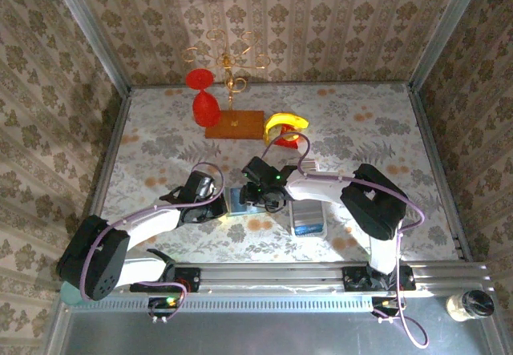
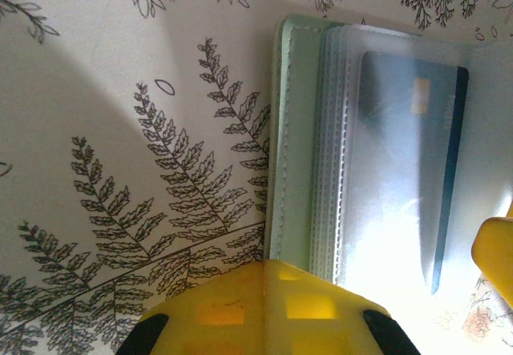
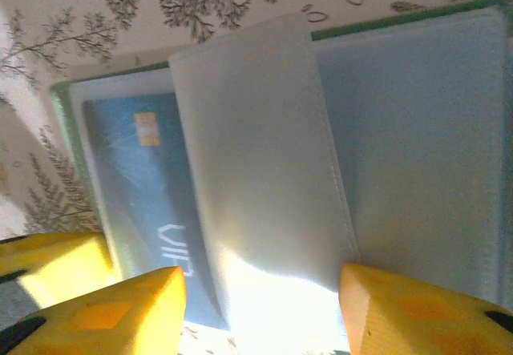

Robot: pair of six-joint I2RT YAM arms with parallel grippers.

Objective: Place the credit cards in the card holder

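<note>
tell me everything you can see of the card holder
The card holder lies open and flat on the leaf-printed table cover. Its sage-green cover looks soft, with a stitched edge. Inside is a stack of clear plastic sleeves. A blue card with a gold chip sits in one of them. One translucent sleeve is raised between the parted fingers of the right gripper; the right-hand finger seems to meet its edge.

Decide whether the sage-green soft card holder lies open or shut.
Open: the card holder shows its clear plastic sleeves spread, a blue card behind one.
</note>
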